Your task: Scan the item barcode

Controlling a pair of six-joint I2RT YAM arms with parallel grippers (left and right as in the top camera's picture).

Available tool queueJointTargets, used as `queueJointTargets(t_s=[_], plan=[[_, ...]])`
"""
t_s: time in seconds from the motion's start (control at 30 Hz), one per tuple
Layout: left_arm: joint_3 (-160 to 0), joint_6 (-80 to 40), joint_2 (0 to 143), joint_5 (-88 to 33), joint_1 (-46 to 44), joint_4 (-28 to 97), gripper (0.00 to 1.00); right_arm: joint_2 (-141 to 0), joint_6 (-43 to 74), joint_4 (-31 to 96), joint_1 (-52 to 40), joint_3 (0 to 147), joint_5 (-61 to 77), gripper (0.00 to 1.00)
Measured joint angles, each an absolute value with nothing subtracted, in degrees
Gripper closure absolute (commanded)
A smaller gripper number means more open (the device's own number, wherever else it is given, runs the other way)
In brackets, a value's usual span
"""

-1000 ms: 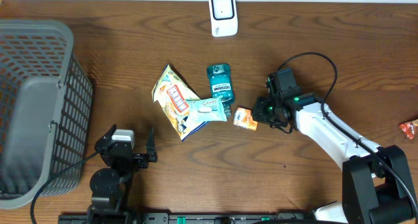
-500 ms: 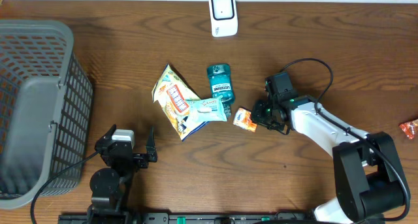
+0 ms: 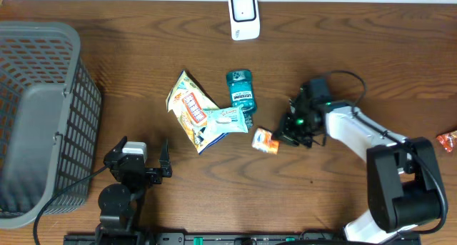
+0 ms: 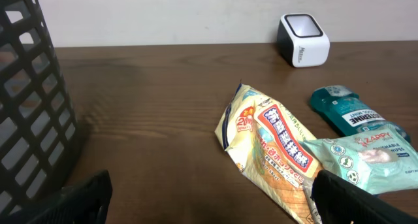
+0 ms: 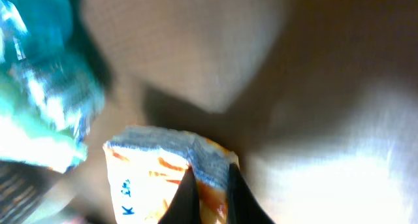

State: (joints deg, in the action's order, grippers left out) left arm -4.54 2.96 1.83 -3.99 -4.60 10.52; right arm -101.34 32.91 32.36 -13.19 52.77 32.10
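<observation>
A small orange and white snack packet (image 3: pixel 265 140) lies just right of the pile at the table's middle. My right gripper (image 3: pixel 283 136) is shut on its right edge. In the right wrist view the two dark fingers (image 5: pixel 186 196) pinch the packet's (image 5: pixel 150 172) crimped edge, with my right gripper (image 5: pixel 209 192) almost fully closed. The white barcode scanner (image 3: pixel 243 16) stands at the far edge of the table, and it shows in the left wrist view as the scanner (image 4: pixel 302 40) too. My left gripper (image 3: pixel 143 167) rests open near the front edge, holding nothing; in the left wrist view the left gripper (image 4: pixel 215 208) stands wide.
A yellow snack bag (image 3: pixel 188 106), a pack of wipes (image 3: pixel 225 121) and a teal mouthwash bottle (image 3: pixel 240 92) lie together left of the packet. A grey basket (image 3: pixel 36 123) fills the left side. A red packet (image 3: pixel 448 140) sits at the right edge.
My right gripper has closed onto the orange packet. Its wrist has swung, and the packet has shifted slightly toward the front left.
</observation>
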Motion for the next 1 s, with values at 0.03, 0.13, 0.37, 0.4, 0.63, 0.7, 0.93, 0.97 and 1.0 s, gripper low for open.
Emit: queueJointTargets(t_s=[0.03, 0.13, 0.37, 0.4, 0.63, 0.7, 0.93, 0.97, 1.0], plan=[[-4.54, 2.96, 1.83, -3.99, -4.6, 10.52, 0.02, -101.54, 32.53, 34.96, -11.99, 52.86, 35.59, 0.98], [-4.54, 2.96, 1.83, -3.99, -4.6, 10.52, 0.02, -101.6, 30.13, 42.59, -8.05, 53.12, 45.34, 0.98], [-4.54, 2.96, 1.83, -3.99, -4.6, 10.52, 0.02, -101.62, 26.0, 61.25, -2.48, 53.52, 56.07, 0.99], [-4.54, 2.96, 1.83, -3.99, -4.6, 10.52, 0.02, -101.62, 25.43, 61.87, -2.37, 53.52, 56.4, 0.99], [-4.54, 2.96, 1.83, -3.99, -4.6, 10.52, 0.02, -101.62, 17.78, 66.15, -2.26, 53.54, 58.35, 0.99], [-4.54, 2.96, 1.83, -3.99, -4.6, 10.52, 0.02, -101.62, 15.9, 66.7, -2.26, 53.54, 58.43, 0.99], [-4.54, 2.96, 1.83, -3.99, -4.6, 10.52, 0.02, -101.62, 8.43, 67.72, -2.26, 53.54, 58.65, 0.98], [-4.54, 2.96, 1.83, -3.99, -4.6, 10.52, 0.02, -101.62, 7.25, 67.72, -2.26, 53.54, 58.67, 0.98], [-4.54, 2.96, 1.83, -3.99, -4.6, 10.52, 0.02, -101.62, 6.04, 67.75, -2.28, 53.54, 58.7, 0.99]])
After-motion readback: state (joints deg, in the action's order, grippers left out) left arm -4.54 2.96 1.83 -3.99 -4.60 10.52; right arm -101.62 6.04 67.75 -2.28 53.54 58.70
